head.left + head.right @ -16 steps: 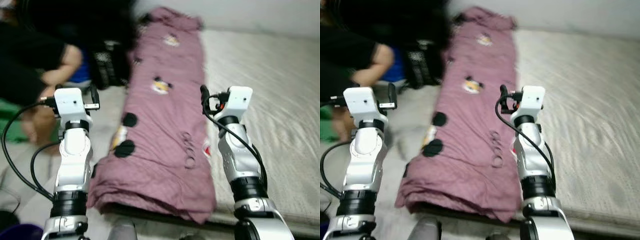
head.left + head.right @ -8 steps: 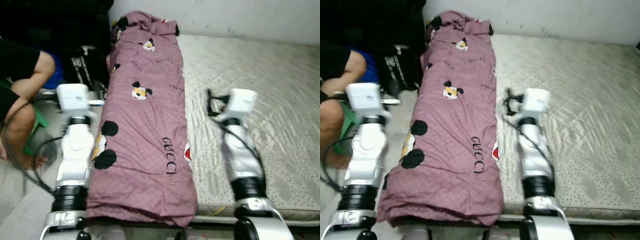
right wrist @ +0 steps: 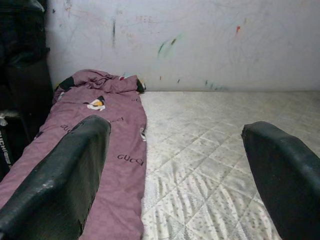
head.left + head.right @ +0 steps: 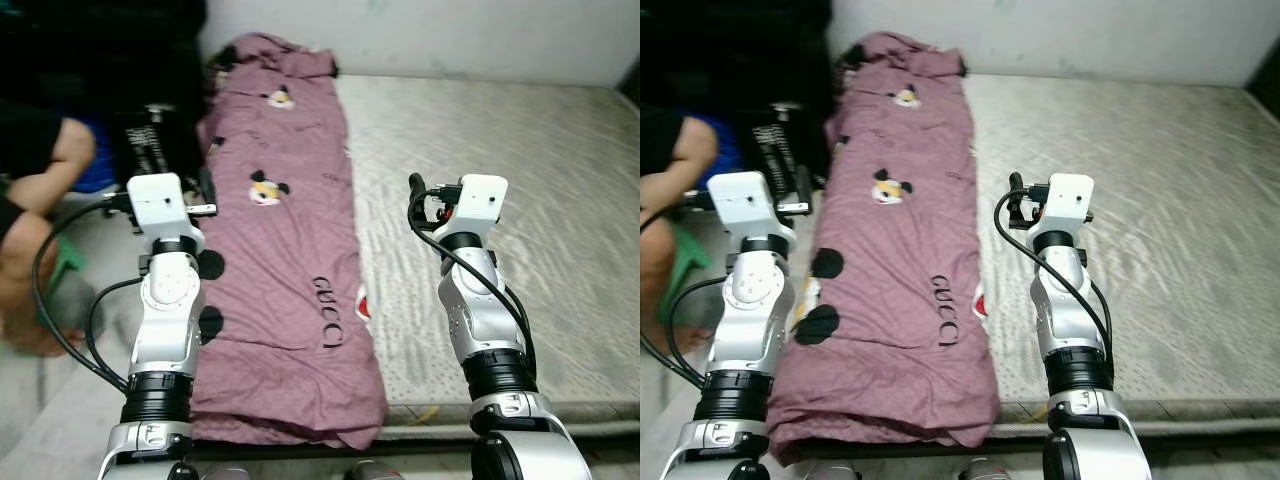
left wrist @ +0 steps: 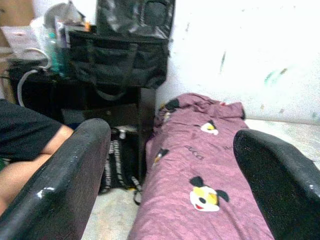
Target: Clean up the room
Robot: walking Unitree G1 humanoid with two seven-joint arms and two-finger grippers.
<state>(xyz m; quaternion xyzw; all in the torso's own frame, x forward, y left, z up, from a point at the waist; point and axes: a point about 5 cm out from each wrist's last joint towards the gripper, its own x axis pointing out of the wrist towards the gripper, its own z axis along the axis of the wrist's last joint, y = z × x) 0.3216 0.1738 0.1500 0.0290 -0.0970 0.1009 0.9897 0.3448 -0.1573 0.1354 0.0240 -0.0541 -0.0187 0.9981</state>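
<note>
Both claws, left claw and right claw, gape empty at either side of the purple blanket; a black bag sits beyond.

One folded purple blanket lies along the left side of one bare mattress. Two silver arms reach forward, one on each side. One person's bent legs show at far left. Two dark bags are visible: one black bag on a stand and one printed bag beside the blanket.

Folded blanket along mattress left edge, bag beyond it, person far left
</note>
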